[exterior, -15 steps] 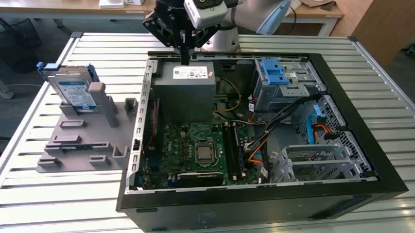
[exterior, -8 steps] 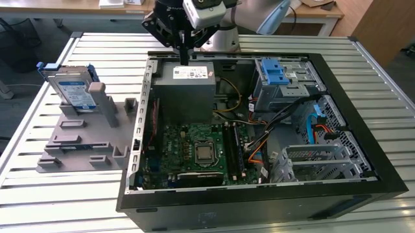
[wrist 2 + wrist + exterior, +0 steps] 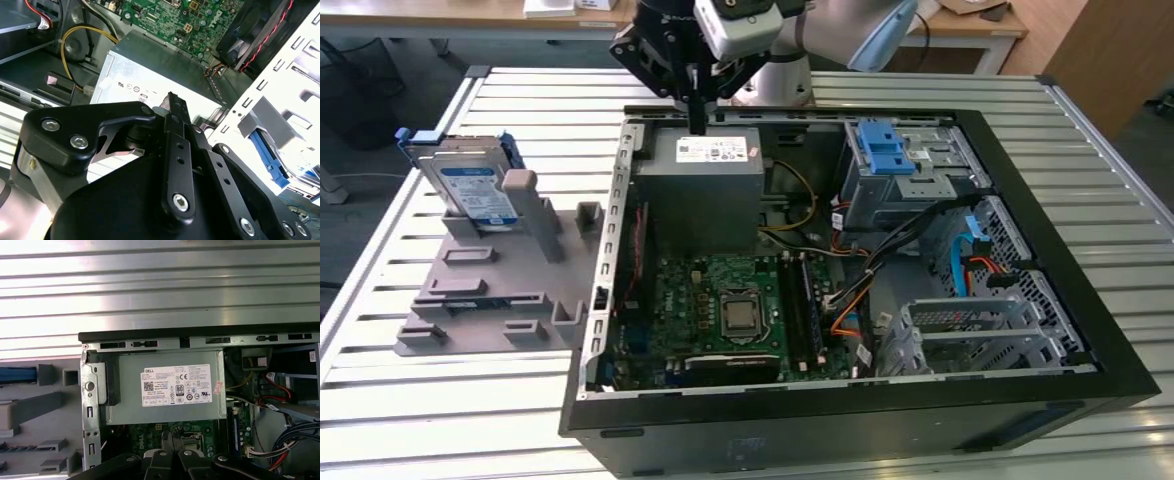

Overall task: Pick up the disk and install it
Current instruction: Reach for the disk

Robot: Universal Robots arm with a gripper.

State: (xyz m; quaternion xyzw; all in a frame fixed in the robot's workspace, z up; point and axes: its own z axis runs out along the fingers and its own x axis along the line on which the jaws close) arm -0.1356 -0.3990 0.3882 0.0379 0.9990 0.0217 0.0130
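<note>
The disk (image 3: 470, 183) stands upright on edge in a grey holder (image 3: 494, 295) on the table, at the exterior view's left of the open computer case (image 3: 1107, 345). It is silver with a blue-and-white label and a blue frame. My gripper (image 3: 699, 122) hangs well apart from it, over the back rim of the case, just above the grey power supply box (image 3: 707, 185). Its black fingers (image 3: 173, 107) stand together with nothing between them. In the first wrist view the gripper (image 3: 174, 442) points down over the power supply (image 3: 170, 387), and a blue edge of the disk (image 3: 17, 374) shows beside the case.
Inside the case lie a green motherboard (image 3: 734, 305), bundled cables (image 3: 854, 290) and a grey drive cage with a blue latch (image 3: 894, 150). A second metal cage (image 3: 974, 325) sits at the exterior view's right front. The slatted metal table (image 3: 480, 400) surrounds the case.
</note>
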